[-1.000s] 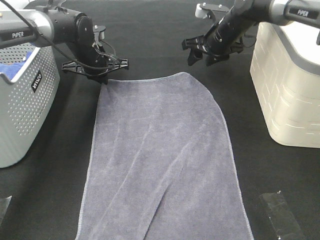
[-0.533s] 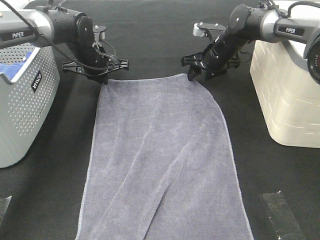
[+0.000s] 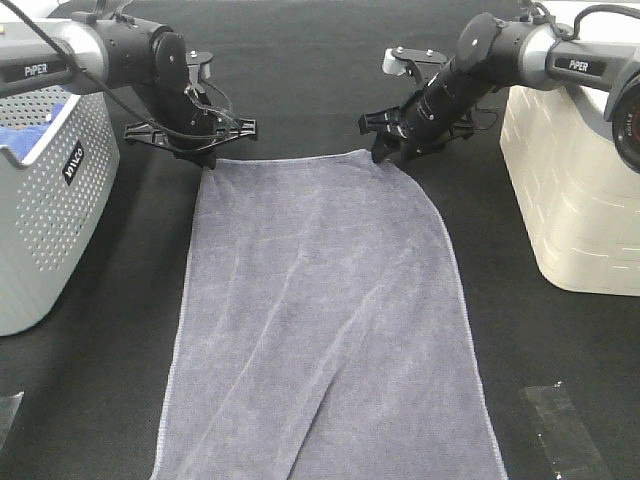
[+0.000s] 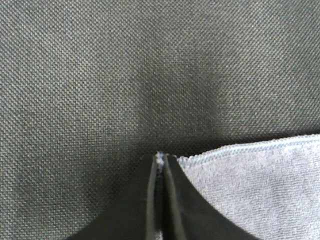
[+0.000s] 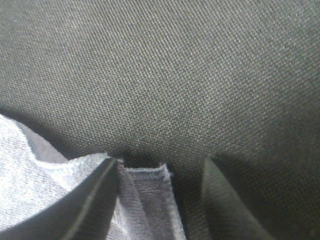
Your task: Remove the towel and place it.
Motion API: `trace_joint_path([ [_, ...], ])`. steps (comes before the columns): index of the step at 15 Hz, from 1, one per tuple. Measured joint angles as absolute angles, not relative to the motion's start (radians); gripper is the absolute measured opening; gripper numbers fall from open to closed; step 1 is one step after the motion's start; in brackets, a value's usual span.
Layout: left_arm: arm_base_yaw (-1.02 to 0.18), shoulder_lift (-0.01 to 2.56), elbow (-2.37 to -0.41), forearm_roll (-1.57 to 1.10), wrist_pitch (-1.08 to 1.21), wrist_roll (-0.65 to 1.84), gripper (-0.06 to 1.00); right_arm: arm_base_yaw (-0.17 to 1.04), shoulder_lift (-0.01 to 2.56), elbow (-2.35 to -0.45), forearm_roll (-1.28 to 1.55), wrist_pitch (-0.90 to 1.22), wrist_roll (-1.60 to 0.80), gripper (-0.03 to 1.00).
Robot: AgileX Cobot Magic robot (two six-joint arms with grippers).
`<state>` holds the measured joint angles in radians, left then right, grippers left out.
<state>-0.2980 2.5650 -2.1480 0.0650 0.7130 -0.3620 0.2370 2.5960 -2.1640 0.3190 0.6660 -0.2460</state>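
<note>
While the towel (image 3: 325, 320) lies flat on the dark surface (image 3: 300, 70) with its long axis running from the arms toward the camera, both hands sit at its far edge. The left hand (image 3: 205, 158) is clenched on the far left corner, a sliver of hem pinched between its fingers. The right hand (image 3: 385, 150) straddles the far right corner with its jaws still apart, the hem between them but not yet gripped; closing there looks like the next step. Readable writing: "PIPER" on both arms, and a small black label on the basket (image 3: 45, 220) at left, too small to read surely.
</note>
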Motion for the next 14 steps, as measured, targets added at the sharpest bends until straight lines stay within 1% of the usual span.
trace_joint_path([
  [3, -0.298, 2.565, -2.148, 0.065, 0.713, -0.361, 0.01, 0.237, 2.610, -2.168, 0.321, 0.675, -0.250, 0.47],
  [4, -0.298, 2.565, -2.148, 0.065, 0.713, -0.361, 0.01, 0.236, 2.612, -2.171, 0.317, 0.678, -0.251, 0.43],
  [5, -0.298, 2.565, -2.148, 0.065, 0.713, -0.361, 0.01, 0.234, 2.615, -2.173, 0.308, 0.678, -0.251, 0.33],
  [6, -0.298, 2.565, -2.148, 0.065, 0.713, -0.361, 0.01, 0.232, 2.615, -2.173, 0.308, 0.678, -0.250, 0.19],
  [7, -0.298, 2.565, -2.148, 0.065, 0.713, -0.361, 0.01, 0.231, 2.615, -2.173, 0.310, 0.682, -0.249, 0.09],
  [8, -0.298, 2.565, -2.148, 0.065, 0.713, -0.361, 0.01, 0.231, 2.615, -2.173, 0.312, 0.685, -0.249, 0.01],
  [9, -0.298, 2.565, -2.148, 0.065, 0.713, -0.359, 0.01, 0.231, 2.608, -2.173, 0.312, 0.691, -0.249, 0.00],
  [14, -0.298, 2.565, -2.155, 0.064, 0.714, -0.353, 0.01, 0.231, 2.551, -2.173, 0.244, 0.729, -0.227, 0.00],
])
